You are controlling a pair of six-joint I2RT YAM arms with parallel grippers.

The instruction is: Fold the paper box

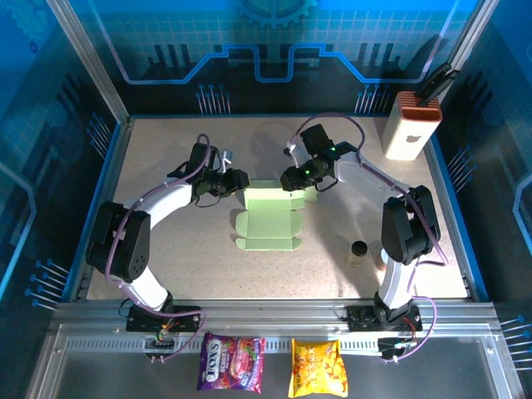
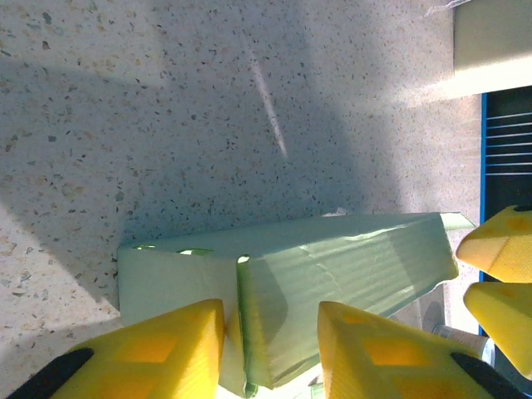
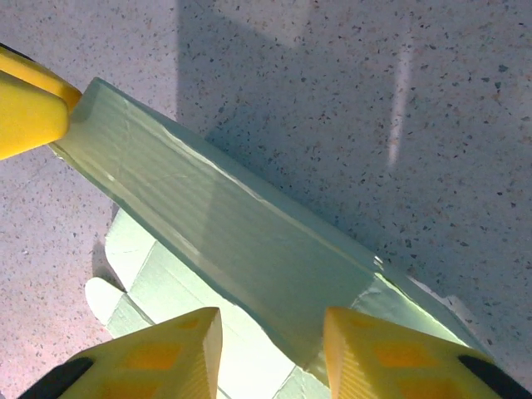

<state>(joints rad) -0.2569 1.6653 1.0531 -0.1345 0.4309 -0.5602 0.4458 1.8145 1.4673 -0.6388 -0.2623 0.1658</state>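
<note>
Rear wall [image 3: 249, 241] of paper box [image 1: 268, 223] apparently being folded.
Left hand [image 1: 239, 179] and right hand [image 1: 293, 176] are set astride its ends, pinch cannot be told; next, wall likely needs rolling over.

Paper box [image 1: 270, 223] of pale green thin card, die-cut and partly folded, lying near the middle of the speckled table [image 1: 166, 158], slightly toward the far side. Near portion flat on the surface: a broad rectangular panel with small rounded tabs and notches along the left edge. Far portion lifted off the table into a long narrow wall running left to right, tilted rather than fully upright. Short end flap bent round at the wall's left end, with small slots along the fold there. Faint creases across the raised wall.
</note>
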